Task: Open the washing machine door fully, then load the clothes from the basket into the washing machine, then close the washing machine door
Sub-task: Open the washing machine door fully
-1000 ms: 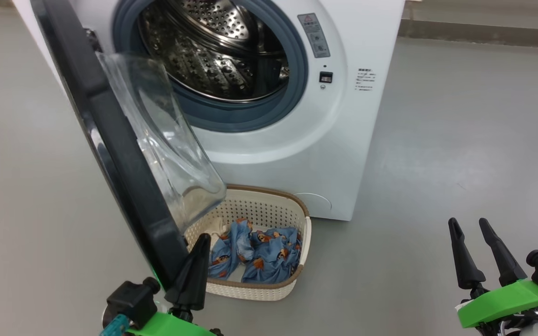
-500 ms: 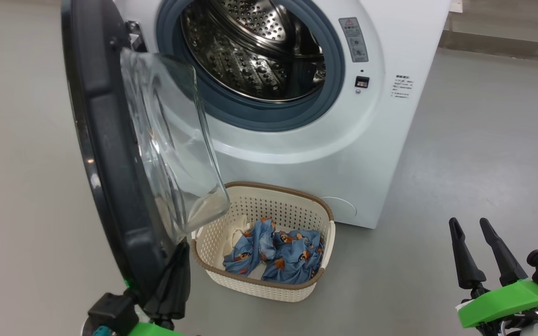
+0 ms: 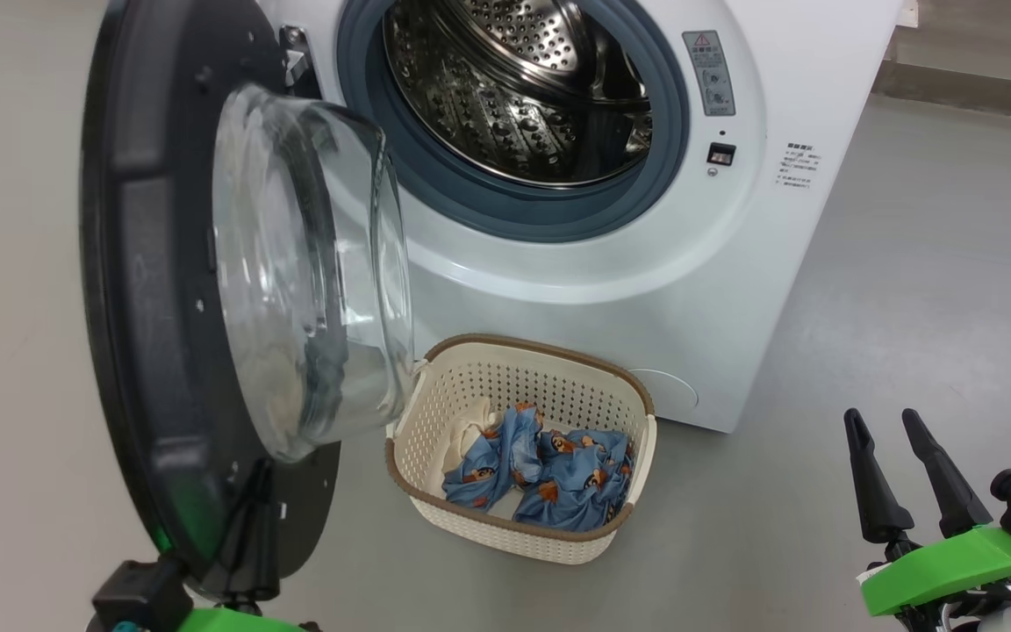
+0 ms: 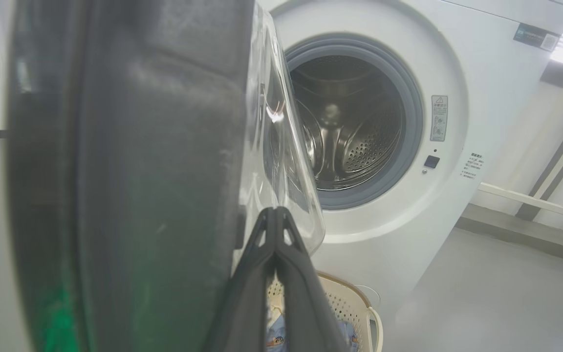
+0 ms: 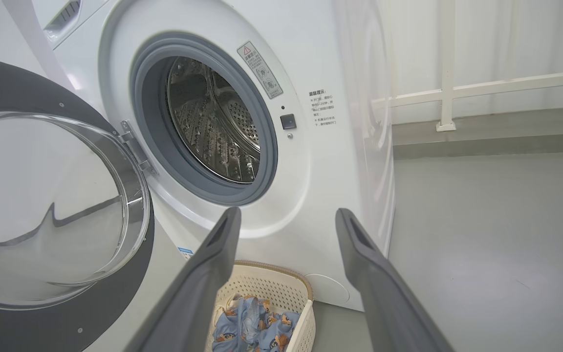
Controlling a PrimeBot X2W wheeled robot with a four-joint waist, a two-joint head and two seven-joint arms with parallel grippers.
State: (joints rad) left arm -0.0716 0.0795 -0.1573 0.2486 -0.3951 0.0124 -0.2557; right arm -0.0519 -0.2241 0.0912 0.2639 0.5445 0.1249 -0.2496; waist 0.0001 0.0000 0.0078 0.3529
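Right of the drum mouth on the washing machine (image 3: 734,263): grey sticker (image 3: 708,72) with red warning triangle, then small print (image 3: 799,167), unreadable. Left of it the washing machine door (image 3: 146,307) stands swung open. At the door's lower rim, left gripper (image 4: 275,212) pinched closed, empty. Well right, right gripper (image 3: 881,420) spread wide, empty. In front, basket (image 3: 505,369) holding clothes (image 3: 558,474).

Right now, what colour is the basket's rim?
Brown, on a cream basket; clearest in the head view.

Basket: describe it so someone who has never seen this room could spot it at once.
Find the big white washing machine with its round door swung open. On the floor before it sits the basket: small, cream, perforated, brown-rimmed, holding blue printed clothes.
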